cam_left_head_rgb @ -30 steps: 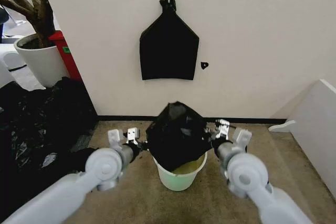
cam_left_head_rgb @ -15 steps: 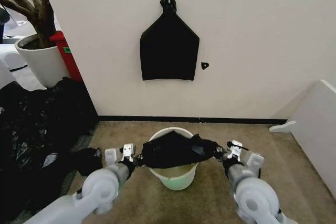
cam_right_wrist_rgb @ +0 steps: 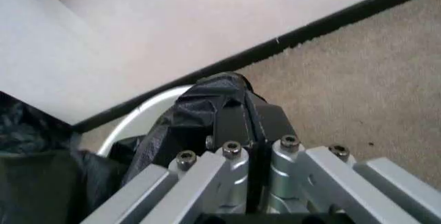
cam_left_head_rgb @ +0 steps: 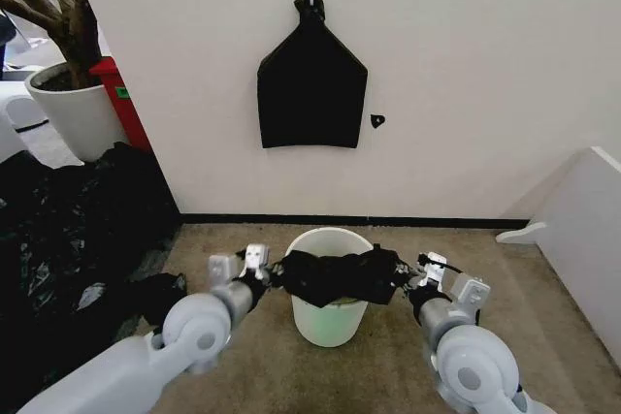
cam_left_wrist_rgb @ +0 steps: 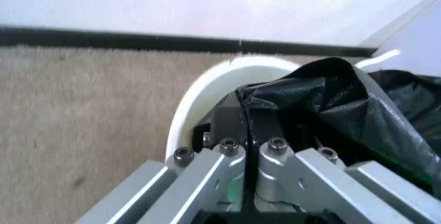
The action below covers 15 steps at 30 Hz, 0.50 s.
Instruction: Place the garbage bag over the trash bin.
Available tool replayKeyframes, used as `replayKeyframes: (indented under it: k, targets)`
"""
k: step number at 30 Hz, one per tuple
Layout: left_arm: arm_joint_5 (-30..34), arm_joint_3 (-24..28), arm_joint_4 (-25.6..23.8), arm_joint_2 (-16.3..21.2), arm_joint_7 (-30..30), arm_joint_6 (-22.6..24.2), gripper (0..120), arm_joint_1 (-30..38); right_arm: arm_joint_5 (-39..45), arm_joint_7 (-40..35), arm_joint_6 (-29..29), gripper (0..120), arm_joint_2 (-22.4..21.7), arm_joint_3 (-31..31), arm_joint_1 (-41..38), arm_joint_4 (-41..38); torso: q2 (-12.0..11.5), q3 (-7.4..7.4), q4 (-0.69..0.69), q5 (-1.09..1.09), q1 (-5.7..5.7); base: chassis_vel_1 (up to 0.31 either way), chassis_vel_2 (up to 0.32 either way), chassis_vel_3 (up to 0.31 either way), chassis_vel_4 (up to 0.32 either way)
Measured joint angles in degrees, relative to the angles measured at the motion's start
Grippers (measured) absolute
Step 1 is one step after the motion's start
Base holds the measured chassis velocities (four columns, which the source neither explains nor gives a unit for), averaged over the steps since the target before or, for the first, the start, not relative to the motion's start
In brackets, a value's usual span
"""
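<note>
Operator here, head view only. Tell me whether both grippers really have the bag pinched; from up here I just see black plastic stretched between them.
Observer: Left wrist view: the left gripper has its fingers pressed together on a fold of the garbage bag, right beside the rim of the trash bin.
Operator: Now the right side.
Observer: Right wrist view: the right gripper is also shut on the bag's bunched edge, with the bin's rim curving past just beyond it.
Operator: Report whether the bag's edge is over the rim on the left.
Observer: Not there. In the left wrist view the white rim is bare beside the fingers; the plastic lies inside it, over the opening.
</note>
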<state>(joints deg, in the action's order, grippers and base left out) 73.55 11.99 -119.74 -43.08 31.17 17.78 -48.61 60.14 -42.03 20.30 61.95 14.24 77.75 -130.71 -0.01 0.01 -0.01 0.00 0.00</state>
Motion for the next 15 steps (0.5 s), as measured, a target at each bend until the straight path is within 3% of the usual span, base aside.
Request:
replayKeyframes:
  k: [8,12,15]
  targets:
    - [0.66,-8.87,-10.07,8.53,0.88,0.5,0,-8.4,6.36,-3.46,1.73,0,-3.14,6.0,1.51,-7.34,0.0,-0.02,0.02,-0.01,0.0,0.0,0.0,0.0,0.0]
    - [0.73,-15.66,-16.49,14.41,1.59,0.63,0,-20.27,12.29,-7.0,4.77,0,-4.43,8.48,2.89,-10.33,0.0,-0.02,0.04,0.0,0.0,0.0,0.0,0.0,0.0]
    - [0.77,-16.07,-17.89,15.28,1.84,0.75,0,-24.15,12.97,-8.43,6.57,0,-3.39,8.09,4.75,-10.3,0.01,-0.03,0.02,0.0,0.0,0.0,0.0,0.0,0.0]
